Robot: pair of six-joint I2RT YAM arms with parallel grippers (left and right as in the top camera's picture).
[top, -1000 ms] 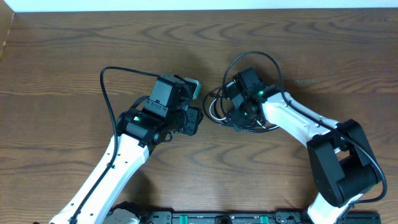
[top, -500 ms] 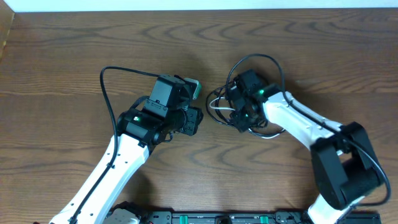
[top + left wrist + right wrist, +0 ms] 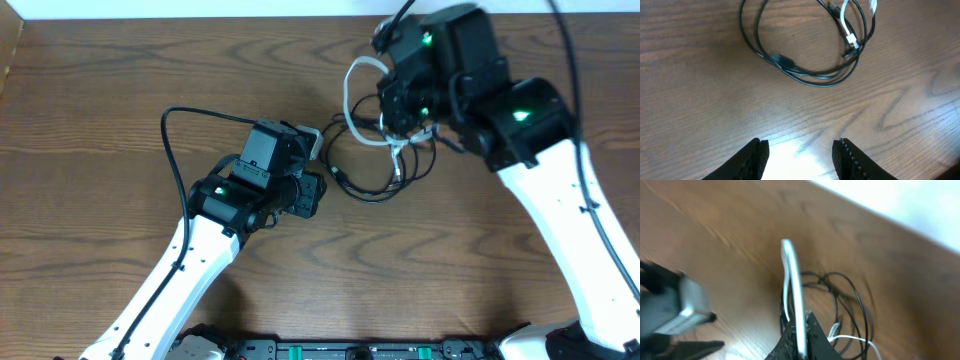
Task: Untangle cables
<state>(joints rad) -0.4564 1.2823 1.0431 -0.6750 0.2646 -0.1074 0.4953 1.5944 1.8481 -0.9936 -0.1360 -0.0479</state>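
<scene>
My right gripper (image 3: 398, 100) is raised above the table's back edge and is shut on a white cable (image 3: 347, 92), which arches up past the fingers (image 3: 812, 332) in the right wrist view (image 3: 791, 267). Black cables (image 3: 368, 190) hang from that bundle and loop on the wood below, together with a white plug end (image 3: 398, 162). The left wrist view has the black loop (image 3: 800, 77) and the plug (image 3: 850, 39) ahead of my left gripper (image 3: 801, 150), which stands open with nothing between its fingers. It sits (image 3: 318, 165) just left of the loop.
The left arm's own thick black wire (image 3: 175, 135) arcs over the table at the left. A pale wall (image 3: 200, 8) runs along the table's far edge. A black rail (image 3: 350, 350) lies along the front edge.
My right gripper has shut on the white cable and risen toward the back. The bundle has stretched upward, leaving a black loop on the wood. The left arm has not moved.
</scene>
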